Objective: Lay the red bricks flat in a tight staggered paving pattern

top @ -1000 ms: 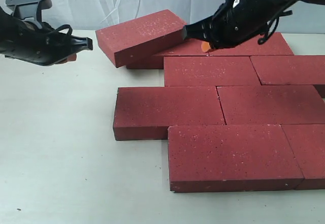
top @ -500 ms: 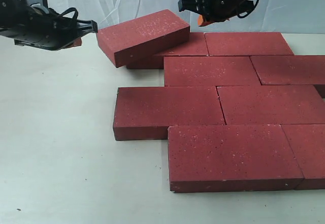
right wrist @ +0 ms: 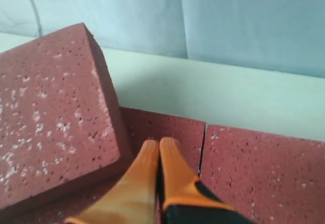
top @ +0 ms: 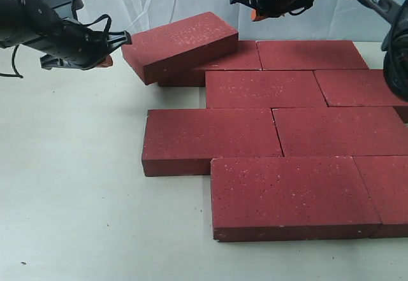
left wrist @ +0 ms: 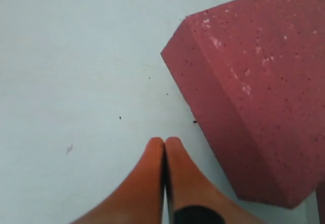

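Observation:
Several red bricks (top: 266, 88) lie flat in staggered rows on the table. One more brick (top: 180, 43) rests tilted, its right end propped on a flat back-row brick (top: 244, 58). My left gripper (top: 115, 44) is shut and empty, just left of the tilted brick's left end (left wrist: 254, 97); its orange fingertips (left wrist: 165, 144) hover over bare table. My right gripper (top: 255, 14) is shut and empty, raised above the back row just right of the tilted brick's far end (right wrist: 56, 107). Its tips (right wrist: 158, 144) point at the brick beneath (right wrist: 167, 127).
Pale table surface (top: 70, 185) stretches left and in front of the bricks. A wrinkled light backdrop (top: 166, 0) hangs behind. The paving runs off the right edge of the exterior view (top: 395, 185).
My right gripper has moved away from the tilted brick's right end. My left gripper has moved right, closing in on the brick's left end. The bricks have not moved.

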